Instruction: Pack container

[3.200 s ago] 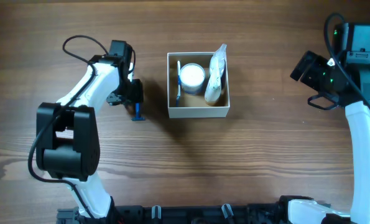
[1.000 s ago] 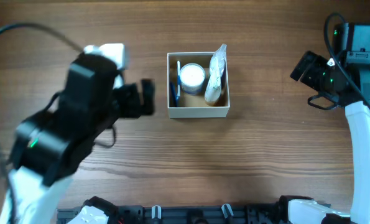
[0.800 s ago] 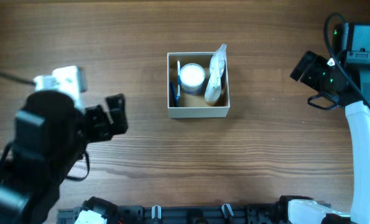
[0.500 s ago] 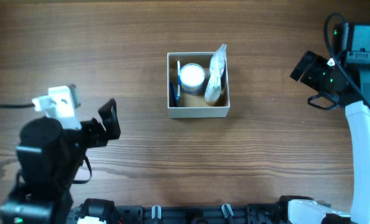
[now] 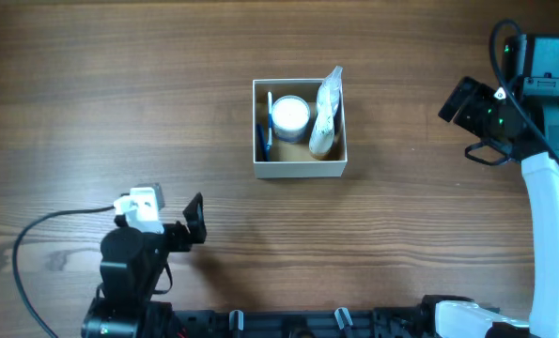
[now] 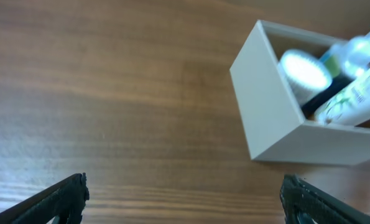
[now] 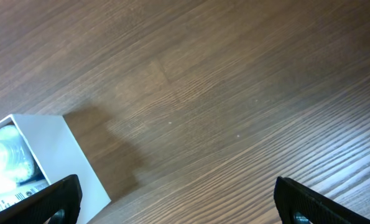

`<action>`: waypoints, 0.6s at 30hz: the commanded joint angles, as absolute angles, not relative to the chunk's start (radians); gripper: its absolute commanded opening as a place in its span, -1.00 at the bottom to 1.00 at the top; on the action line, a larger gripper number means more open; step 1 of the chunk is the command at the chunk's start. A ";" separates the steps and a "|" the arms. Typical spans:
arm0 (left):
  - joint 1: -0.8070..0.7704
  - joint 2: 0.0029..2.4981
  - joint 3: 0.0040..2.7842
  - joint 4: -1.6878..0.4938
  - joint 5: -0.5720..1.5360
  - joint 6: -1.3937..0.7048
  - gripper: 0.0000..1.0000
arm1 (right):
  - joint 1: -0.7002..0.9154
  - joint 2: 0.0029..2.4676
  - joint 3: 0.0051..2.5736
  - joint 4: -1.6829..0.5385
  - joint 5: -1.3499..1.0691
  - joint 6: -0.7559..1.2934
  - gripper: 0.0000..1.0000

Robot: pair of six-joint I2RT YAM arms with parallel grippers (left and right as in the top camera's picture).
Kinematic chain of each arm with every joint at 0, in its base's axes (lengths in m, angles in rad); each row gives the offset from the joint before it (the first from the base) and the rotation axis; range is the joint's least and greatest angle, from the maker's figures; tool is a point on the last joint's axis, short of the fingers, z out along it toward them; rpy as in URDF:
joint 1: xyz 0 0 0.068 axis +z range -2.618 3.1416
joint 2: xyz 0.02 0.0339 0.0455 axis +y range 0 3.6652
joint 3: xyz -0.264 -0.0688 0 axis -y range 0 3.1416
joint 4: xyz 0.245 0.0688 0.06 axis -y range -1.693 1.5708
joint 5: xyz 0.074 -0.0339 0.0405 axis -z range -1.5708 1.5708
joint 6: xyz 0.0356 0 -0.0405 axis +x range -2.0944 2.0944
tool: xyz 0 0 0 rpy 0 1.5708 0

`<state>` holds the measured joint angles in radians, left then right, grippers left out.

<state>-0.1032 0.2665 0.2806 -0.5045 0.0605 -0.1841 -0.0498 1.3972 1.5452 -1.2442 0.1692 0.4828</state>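
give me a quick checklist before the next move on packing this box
1. Left jaws open and empty: ok, the wrist view shows nothing between them.
2. Right jaws open and empty: ok.
3. Box upright on the table: ok.
4. Jar and pouch inside the box: ok.
5. Pouch below the rim: not ok, its top pokes past the far wall.
6. Both jaws well apart from the box: ok.
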 commanded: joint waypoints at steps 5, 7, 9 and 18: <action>-0.085 0.075 0.173 -0.496 0.078 -0.167 1.00 | -0.054 1.404 1.550 -1.242 0.176 0.498 0.99; -0.081 0.027 0.156 -0.498 0.078 -0.168 1.00 | -0.054 1.404 1.550 -1.242 0.176 0.497 1.00; -0.081 0.004 0.148 -0.499 0.078 -0.168 1.00 | -0.054 1.404 1.550 -1.242 0.176 0.497 0.99; -0.080 0.003 0.148 -0.541 0.078 -0.167 1.00 | -0.054 1.404 1.550 -1.242 0.176 0.497 0.99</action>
<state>-0.0883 0.0139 0.1574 -0.5419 0.0628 -0.1841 -0.0498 1.3972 1.5452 -1.2442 0.1692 0.4828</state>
